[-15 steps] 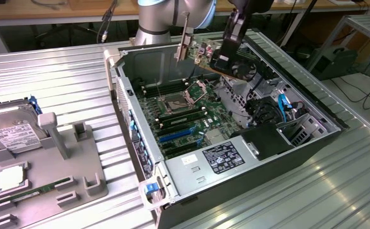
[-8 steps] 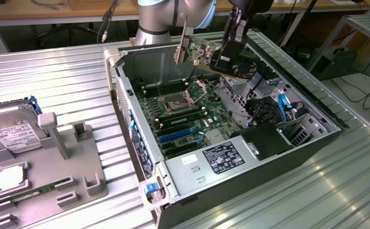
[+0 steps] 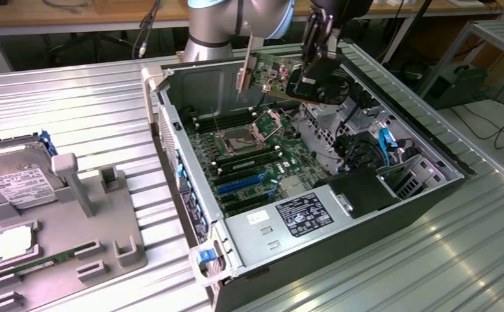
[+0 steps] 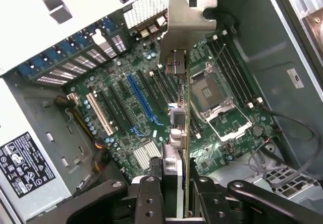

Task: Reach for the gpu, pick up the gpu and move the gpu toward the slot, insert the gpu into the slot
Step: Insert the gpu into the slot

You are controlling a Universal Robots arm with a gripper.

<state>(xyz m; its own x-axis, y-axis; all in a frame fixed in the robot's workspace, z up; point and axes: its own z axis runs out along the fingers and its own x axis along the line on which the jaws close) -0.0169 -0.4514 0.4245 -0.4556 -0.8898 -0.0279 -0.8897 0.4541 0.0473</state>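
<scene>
Over the counter (image 3: pixel 88 104) and its open case (image 3: pixel 202 84), the gripper (image 4: pixel 174 199) clamps the gpu (image 4: pixel 187 17), whose edge should meet the slot (image 4: pixel 141 95) squarely.

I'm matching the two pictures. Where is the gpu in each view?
Exterior view: gpu near the top middle, held by the gripper above the open case.
Wrist view: gpu edge-on in the gripper, over the motherboard.
Shared landmark: the blue slot.
</scene>
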